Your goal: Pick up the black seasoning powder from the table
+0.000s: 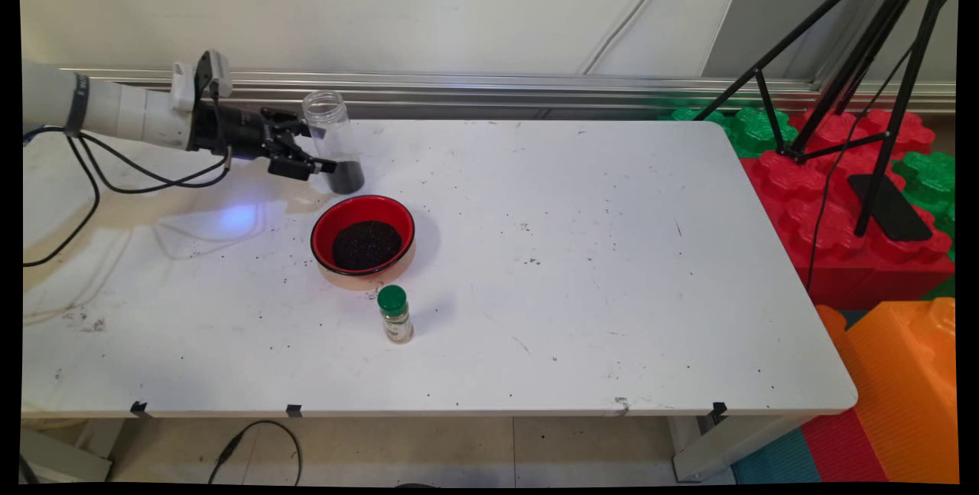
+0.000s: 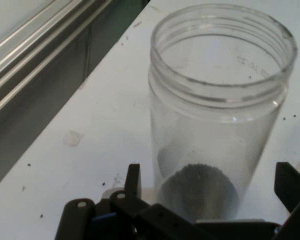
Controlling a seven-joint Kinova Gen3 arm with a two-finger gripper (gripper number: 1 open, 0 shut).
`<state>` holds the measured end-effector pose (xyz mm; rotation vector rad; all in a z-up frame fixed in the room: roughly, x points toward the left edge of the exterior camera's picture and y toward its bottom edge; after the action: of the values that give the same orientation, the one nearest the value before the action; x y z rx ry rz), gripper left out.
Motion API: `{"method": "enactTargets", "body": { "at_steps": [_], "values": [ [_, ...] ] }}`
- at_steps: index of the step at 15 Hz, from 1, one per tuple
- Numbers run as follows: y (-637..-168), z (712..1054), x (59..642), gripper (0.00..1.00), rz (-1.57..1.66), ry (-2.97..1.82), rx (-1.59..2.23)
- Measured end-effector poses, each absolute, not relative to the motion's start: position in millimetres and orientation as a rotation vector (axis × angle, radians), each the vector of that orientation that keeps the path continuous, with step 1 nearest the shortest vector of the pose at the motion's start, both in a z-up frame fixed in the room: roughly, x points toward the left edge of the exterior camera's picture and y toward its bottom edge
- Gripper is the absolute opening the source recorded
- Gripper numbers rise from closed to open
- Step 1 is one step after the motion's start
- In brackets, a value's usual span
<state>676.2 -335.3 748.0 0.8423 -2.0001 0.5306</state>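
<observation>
Cable loops on the floor right at the near edge, just under the front lip of the table, and that white table takes up most of the main view, speckled with dark crumbs. Off its right end, big red blocks, green blocks and an orange block are stacked on the floor, with a black tripod standing over them.

Left of centre on the table sits a red bowl with a dark heap of grains in it. Just behind it, towards the wall, stands a clear jar, upright, lid off, with a shallow dark layer at its bottom. Jar and bowl are near each other; whether they touch I cannot tell.

Now the claw, reaching in from the left, level with the jar's lower part. In the hand view the jar fills the frame, and the fingers stand apart on either side of its base, not pressed against the glass.

Smallest of all, a little spice bottle with a green cap stands upright just in front of the bowl, on the near side.
</observation>
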Motion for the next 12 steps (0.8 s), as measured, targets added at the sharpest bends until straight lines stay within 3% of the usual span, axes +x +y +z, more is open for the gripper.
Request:
{"method": "enactTargets", "body": {
  "at_steps": [12],
  "values": [
    [-357,727,671,1.0,0.542,-1.938,0.784]
  ]
}}
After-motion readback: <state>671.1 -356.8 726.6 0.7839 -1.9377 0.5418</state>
